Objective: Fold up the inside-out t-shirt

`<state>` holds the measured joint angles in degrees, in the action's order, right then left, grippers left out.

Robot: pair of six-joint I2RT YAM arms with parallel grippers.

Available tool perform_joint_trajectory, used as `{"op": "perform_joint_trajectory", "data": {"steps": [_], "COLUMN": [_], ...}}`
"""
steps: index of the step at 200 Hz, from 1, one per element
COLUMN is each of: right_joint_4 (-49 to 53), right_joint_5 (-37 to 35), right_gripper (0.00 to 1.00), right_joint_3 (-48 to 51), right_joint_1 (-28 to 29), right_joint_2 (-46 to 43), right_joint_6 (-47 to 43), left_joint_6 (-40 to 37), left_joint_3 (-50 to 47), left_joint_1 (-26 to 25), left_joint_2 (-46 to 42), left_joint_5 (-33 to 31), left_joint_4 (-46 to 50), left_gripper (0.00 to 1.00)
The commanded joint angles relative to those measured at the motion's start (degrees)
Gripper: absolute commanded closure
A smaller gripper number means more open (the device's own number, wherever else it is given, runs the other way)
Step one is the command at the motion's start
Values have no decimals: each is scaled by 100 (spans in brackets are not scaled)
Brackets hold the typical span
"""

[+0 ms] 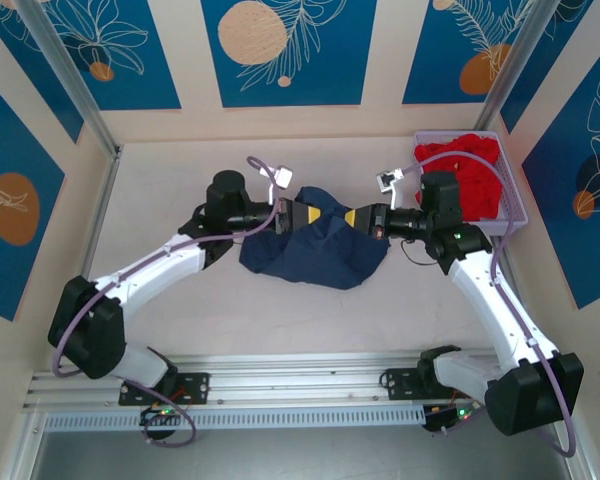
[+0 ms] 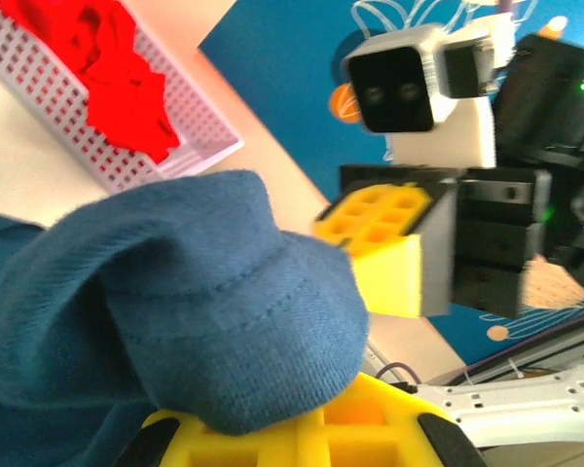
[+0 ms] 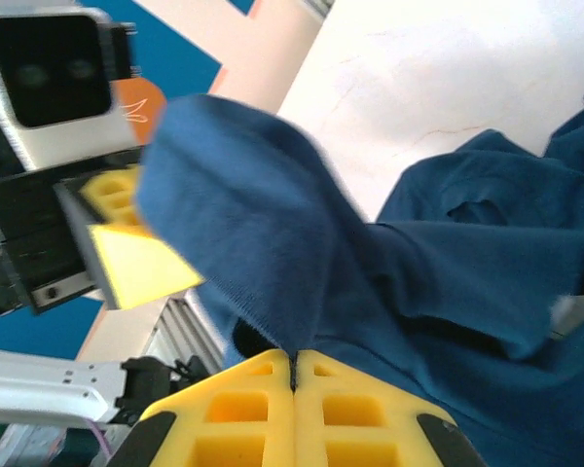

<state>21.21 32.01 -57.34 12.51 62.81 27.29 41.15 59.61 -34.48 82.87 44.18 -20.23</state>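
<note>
Your left gripper [image 1: 302, 215] and right gripper [image 1: 354, 217] face each other mid-table, each with jaws pressed together, pinching a bunched fold of the navy t-shirt [image 1: 315, 255]. A white basket [image 1: 512, 218] holding a red garment [image 1: 472, 172] sits beside your right arm. Bare table [image 1: 160, 190] lies open on the left.

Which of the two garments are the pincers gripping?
The navy t-shirt, pinched by left pincer and right pincer; the red garment lies in the basket.
</note>
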Motion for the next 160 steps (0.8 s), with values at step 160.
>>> {"op": "perform_joint_trajectory", "data": {"steps": [160], "right_joint_4": [1843], "right_joint_5": [-1456], "right_gripper": [71], "right_joint_3": [-936], "right_joint_1": [300], "right_joint_2": [479], "right_joint_6": [-1161], "left_joint_6": [-1201], "left_joint_3": [244], "left_joint_1": [73], "left_joint_2": [-234], "left_joint_5": [972], "left_joint_4": [1013], "left_gripper": [100]}}
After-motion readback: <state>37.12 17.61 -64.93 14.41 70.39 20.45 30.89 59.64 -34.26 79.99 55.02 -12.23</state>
